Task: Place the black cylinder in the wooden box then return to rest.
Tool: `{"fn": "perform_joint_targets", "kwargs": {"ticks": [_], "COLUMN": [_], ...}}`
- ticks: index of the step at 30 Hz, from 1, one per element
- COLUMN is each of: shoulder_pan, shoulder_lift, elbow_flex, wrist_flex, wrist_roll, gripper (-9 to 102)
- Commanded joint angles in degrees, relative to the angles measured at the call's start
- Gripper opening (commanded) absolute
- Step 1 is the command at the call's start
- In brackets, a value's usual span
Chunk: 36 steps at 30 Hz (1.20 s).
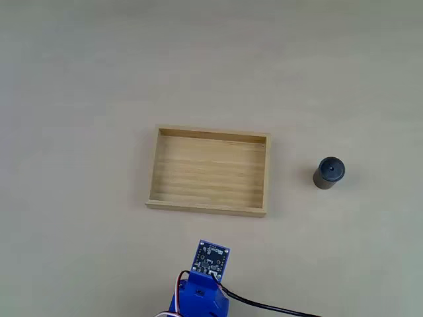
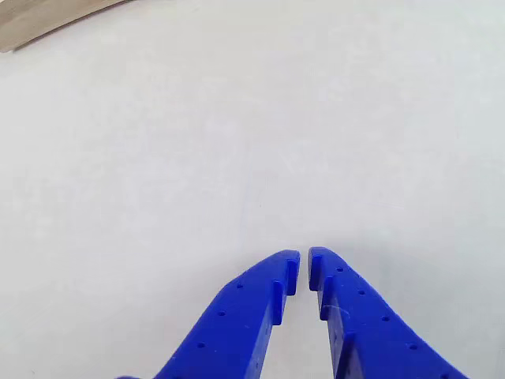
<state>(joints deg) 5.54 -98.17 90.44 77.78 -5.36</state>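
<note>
Black cylinder (image 1: 328,173): I count one, standing upright on the table (image 1: 79,79) at the right of the fixed view, well apart from the single wooden box (image 1: 209,207), which sits at frame centre with nothing on its plank floor. My blue arm (image 1: 200,294) shows at the bottom edge, below the box. In the other view, my gripper (image 2: 304,264) has its two fingertips nearly together, holding nothing, over bare table.
</note>
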Motion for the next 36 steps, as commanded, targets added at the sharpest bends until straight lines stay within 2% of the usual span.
{"fn": "perform_joint_targets", "kwargs": {"ticks": [1, 14, 26, 28, 36], "shoulder_pan": [-0.09, 0.97, 12.48, 14.15, 21.27], "shoulder_lift": [-0.62, -0.53, 13.97, 17.31, 29.36], "elbow_flex": [1.76, 1.67, -9.49, -11.78, -19.25], "wrist_flex": [0.09, -0.18, -12.66, -14.94, -22.85], "wrist_roll": [-0.26, 2.20, 8.70, 9.05, 14.06], "gripper": [0, 0, 0, 2, 21]}}
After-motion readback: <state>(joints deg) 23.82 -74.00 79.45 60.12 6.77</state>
